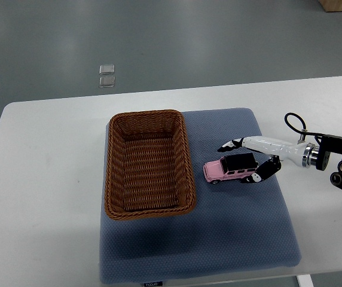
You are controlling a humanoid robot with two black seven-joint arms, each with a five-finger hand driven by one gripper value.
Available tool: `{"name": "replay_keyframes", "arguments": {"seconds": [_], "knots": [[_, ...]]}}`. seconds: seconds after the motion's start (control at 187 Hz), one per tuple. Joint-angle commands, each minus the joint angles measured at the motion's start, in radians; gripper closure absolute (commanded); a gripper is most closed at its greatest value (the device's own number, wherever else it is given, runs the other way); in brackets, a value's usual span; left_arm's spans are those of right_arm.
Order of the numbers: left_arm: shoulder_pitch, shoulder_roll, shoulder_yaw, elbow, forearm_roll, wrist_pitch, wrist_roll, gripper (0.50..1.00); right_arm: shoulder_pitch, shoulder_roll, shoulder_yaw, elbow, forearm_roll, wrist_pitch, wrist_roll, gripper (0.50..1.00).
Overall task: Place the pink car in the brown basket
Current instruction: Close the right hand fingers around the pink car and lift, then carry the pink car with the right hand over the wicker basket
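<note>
Small pink toy car [231,168] is sitting on the blue mat, just right of the brown wicker basket [149,163], long axis left-right. My right hand [256,154] is straddling its rear, fingers [229,145] apart.

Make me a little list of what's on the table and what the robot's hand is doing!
car: pink car, black roof, on the blue mat, right of the basket
basket: brown basket, nothing in it
right hand: fingers on either side of the car, grip not yet closed
left hand: not in view
table: white table
task: car not in basket yet
</note>
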Motion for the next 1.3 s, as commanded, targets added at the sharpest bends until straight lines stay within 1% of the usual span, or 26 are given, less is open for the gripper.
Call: {"name": "replay_keyframes", "arguments": {"seconds": [0.0, 0.101, 0.149, 0.192, 0.294, 0.32, 0.39, 0.427, 0.438, 0.528, 0.763, 0.859, 1.057, 1.297], "knots": [[0.0, 0.0, 0.0, 0.0, 0.0, 0.0, 0.0, 0.5, 0.002, 0.0, 0.0, -0.002, -0.012, 0.0, -0.001, 0.703], [0.0, 0.0, 0.0, 0.0, 0.0, 0.0, 0.0, 0.5, 0.002, -0.002, 0.0, -0.003, -0.012, 0.0, -0.001, 0.711], [0.0, 0.0, 0.0, 0.0, 0.0, 0.0, 0.0, 0.5, 0.002, -0.003, 0.0, -0.003, -0.012, 0.0, -0.001, 0.738], [0.0, 0.0, 0.0, 0.0, 0.0, 0.0, 0.0, 0.5, 0.002, -0.005, -0.002, -0.003, -0.013, 0.0, -0.001, 0.746], [0.0, 0.0, 0.0, 0.0, 0.0, 0.0, 0.0, 0.5, 0.002, -0.005, -0.006, -0.005, -0.019, -0.003, -0.001, 0.852], [0.0, 0.0, 0.0, 0.0, 0.0, 0.0, 0.0, 0.5, 0.002, -0.006, -0.006, -0.005, -0.021, -0.003, -0.001, 0.865], [0.0, 0.0, 0.0, 0.0, 0.0, 0.0, 0.0, 0.5, 0.003, -0.006, -0.006, -0.005, -0.021, -0.003, -0.001, 0.924], [0.0, 0.0, 0.0, 0.0, 0.0, 0.0, 0.0, 0.5, 0.003, -0.008, -0.005, -0.005, -0.021, -0.003, -0.001, 0.944], [0.0, 0.0, 0.0, 0.0, 0.0, 0.0, 0.0, 0.5, 0.003, -0.008, -0.005, -0.005, -0.021, -0.003, -0.001, 0.959], [0.0, 0.0, 0.0, 0.0, 0.0, 0.0, 0.0, 0.5, 0.003, -0.008, -0.006, -0.005, -0.021, -0.017, -0.001, 1.0], [0.0, 0.0, 0.0, 0.0, 0.0, 0.0, 0.0, 0.5, 0.01, -0.013, -0.003, -0.008, -0.021, -0.029, -0.001, 1.0], [0.0, 0.0, 0.0, 0.0, 0.0, 0.0, 0.0, 0.5, 0.014, -0.029, 0.001, -0.019, -0.019, -0.037, -0.001, 1.0], [0.0, 0.0, 0.0, 0.0, 0.0, 0.0, 0.0, 0.5, 0.028, -0.031, 0.051, -0.037, -0.001, -0.039, -0.001, 1.0], [0.0, 0.0, 0.0, 0.0, 0.0, 0.0, 0.0, 0.5, 0.123, -0.022, 0.089, -0.04, 0.005, -0.025, -0.004, 1.0]]}}
